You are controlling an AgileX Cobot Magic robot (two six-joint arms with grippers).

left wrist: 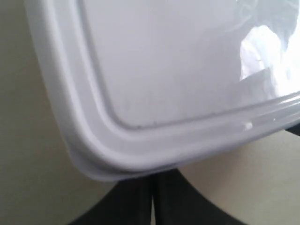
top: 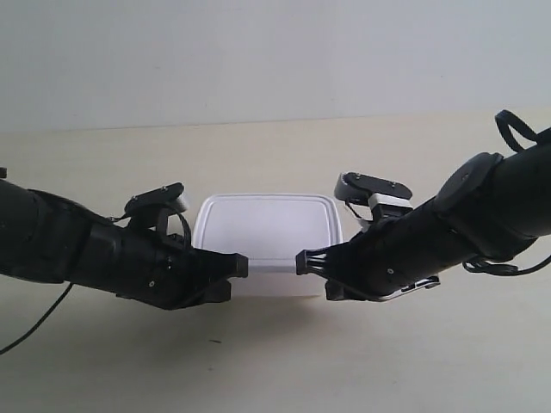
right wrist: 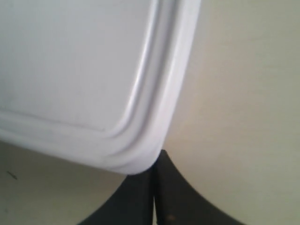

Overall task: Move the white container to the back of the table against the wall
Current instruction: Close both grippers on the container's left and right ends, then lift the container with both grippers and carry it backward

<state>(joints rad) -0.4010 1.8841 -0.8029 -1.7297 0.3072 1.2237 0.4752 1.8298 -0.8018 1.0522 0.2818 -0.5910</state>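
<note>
The white container point(top: 267, 225) sits on the surface point(top: 275, 361) about midway across it, with its lid point(top: 265, 219) on. A strip of bare surface lies between it and the wall point(top: 275, 52) behind, so it is well apart from the wall. The left gripper point(left wrist: 151, 187) has its fingers pressed together with only a thin slit between them and holds nothing. Its tip sits at one near corner of the container, just under the lid's rim. The right gripper point(right wrist: 154, 168) is likewise closed and empty at the other near corner. Whether either tip touches the container's side cannot be told.
</note>
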